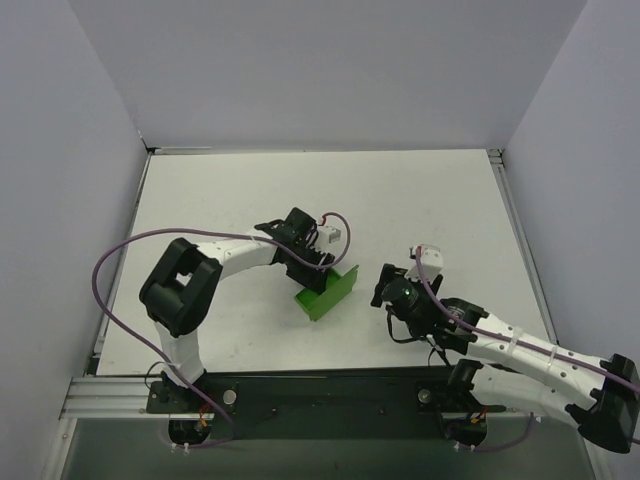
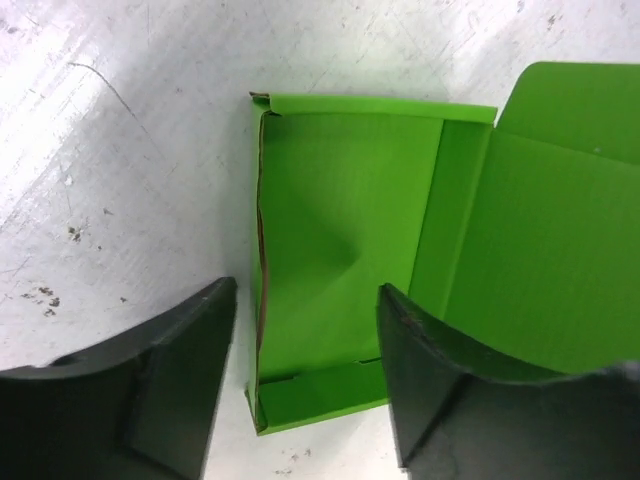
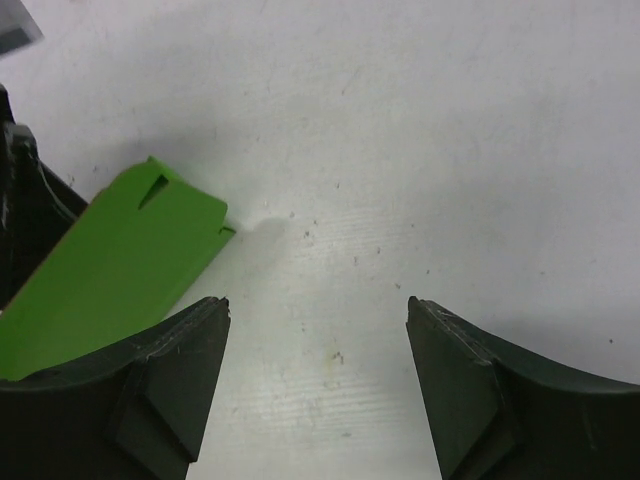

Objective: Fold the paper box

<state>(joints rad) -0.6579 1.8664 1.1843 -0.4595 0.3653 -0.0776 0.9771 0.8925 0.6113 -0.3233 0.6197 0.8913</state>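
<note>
The paper box [image 1: 330, 293] is bright green card and lies partly folded on the white table, one panel standing up. In the left wrist view the box [image 2: 340, 230] shows its inner face, with a raised left wall and a wide flap spreading right. My left gripper [image 1: 312, 268] is open over the box's near end [image 2: 307, 290]. One finger [image 2: 180, 380] is outside the left wall and the other [image 2: 450, 400] is over the inner panel. My right gripper [image 1: 381, 288] is open and empty just right of the box. In its view [image 3: 317, 300] a green flap [image 3: 120, 260] lies at the left.
White enclosure walls [image 1: 90, 150] stand on the left, back and right. A black base rail [image 1: 320, 395] runs along the near edge. The left arm's dark wrist [image 3: 20, 200] shows at the left edge of the right wrist view. The bare white tabletop [image 1: 300, 190] has faint scuffs.
</note>
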